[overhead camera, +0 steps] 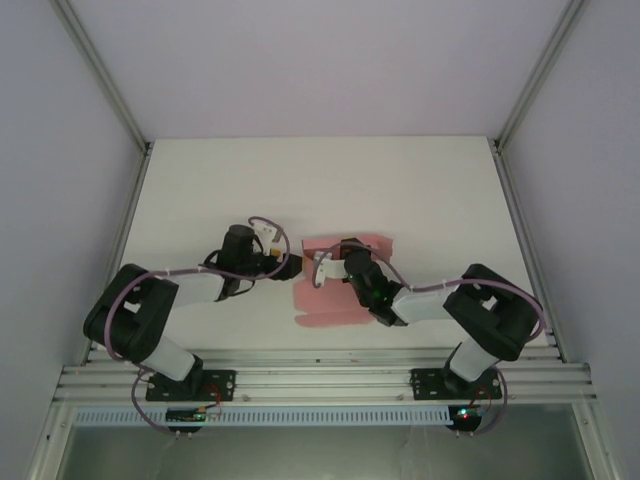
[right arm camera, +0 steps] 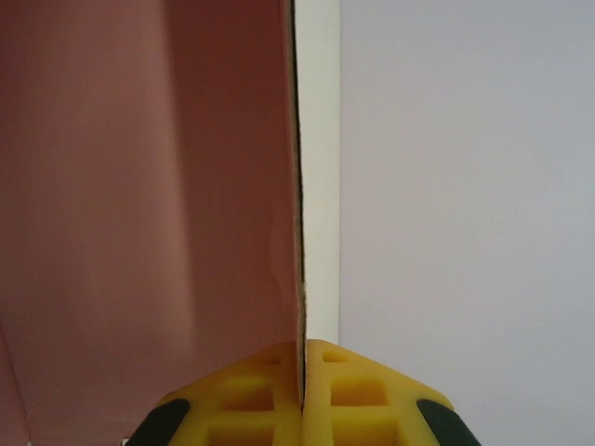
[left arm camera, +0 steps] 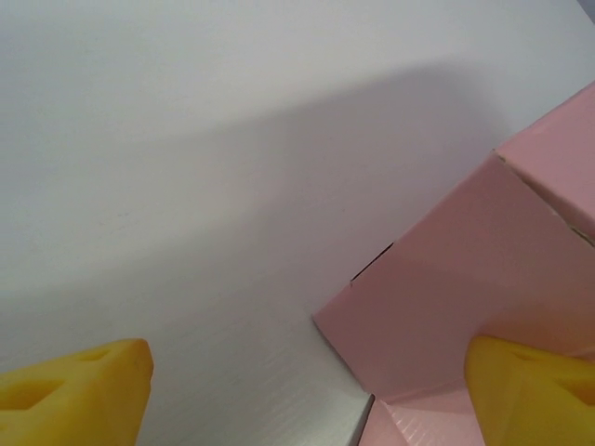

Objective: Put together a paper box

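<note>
A: As the table (overhead camera: pixel 200 190) spreads white under both arms, where does the paper box (overhead camera: pixel 322 303) lie on it?

B: Near the middle, between the two wrists. It is part-folded: some panels lie flat and one stands on edge (the right wrist covers much of it from overhead).

A: And the step in hand?

B: Raising a wall, I judge. The right gripper (right arm camera: pixel 303 376) is closed tight on a thin upright panel, with the pink face on one side and the pale table beyond on the other. To do it well, pinch close to the panel's edge and swing it about its crease rather than pull. The other side should steady the base so the card doesn't slide.

A: The arms?

B: The right arm (overhead camera: pixel 430 300) bends at the elbow and reaches inward, low over the box. The left arm (overhead camera: pixel 190 288) mirrors it, with its wrist just beside the box's left edge.

A: Its pincer?

B: The left gripper (left arm camera: pixel 307 400) stands wide. One of its fingers (left arm camera: pixel 79 390) is over the table and the other is at a pink panel near a corner. Whether that one is touching, I cannot tell.
</note>
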`<state>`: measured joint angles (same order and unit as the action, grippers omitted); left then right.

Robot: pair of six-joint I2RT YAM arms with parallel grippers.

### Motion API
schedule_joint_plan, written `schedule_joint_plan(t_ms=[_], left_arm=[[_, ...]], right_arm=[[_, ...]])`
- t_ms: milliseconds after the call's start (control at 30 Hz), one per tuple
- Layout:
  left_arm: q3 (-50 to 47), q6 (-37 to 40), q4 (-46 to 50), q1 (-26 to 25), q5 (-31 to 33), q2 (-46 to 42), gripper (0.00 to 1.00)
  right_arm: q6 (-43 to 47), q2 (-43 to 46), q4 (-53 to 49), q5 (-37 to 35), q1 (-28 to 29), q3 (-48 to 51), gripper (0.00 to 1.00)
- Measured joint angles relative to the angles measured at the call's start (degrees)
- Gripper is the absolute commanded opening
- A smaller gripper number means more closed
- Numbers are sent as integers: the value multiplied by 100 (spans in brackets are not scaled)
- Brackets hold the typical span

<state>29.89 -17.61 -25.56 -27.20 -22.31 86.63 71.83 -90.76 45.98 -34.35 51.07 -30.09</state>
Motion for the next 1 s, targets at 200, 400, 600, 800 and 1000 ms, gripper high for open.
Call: schedule_joint_plan(t_ms=[200,400,600,800,1000], left_arm=[[-352,125,245,-37,87,-588,77],[-404,411,278,-72,-236,-699,69],[-74,621,243,-302,-417,-153,67],[201,658,-17,-584,-63,297,57],[199,695,-426,-828,800,317,48]], right_arm=[[0,2,13,2,0,7,0],[-13,4,11,4,-9,7,0],[-94,4,-74,4,-9,4,0],[-192,31,-136,2,-9,4,0],[-323,63,-310,-4,-9,-59,0]])
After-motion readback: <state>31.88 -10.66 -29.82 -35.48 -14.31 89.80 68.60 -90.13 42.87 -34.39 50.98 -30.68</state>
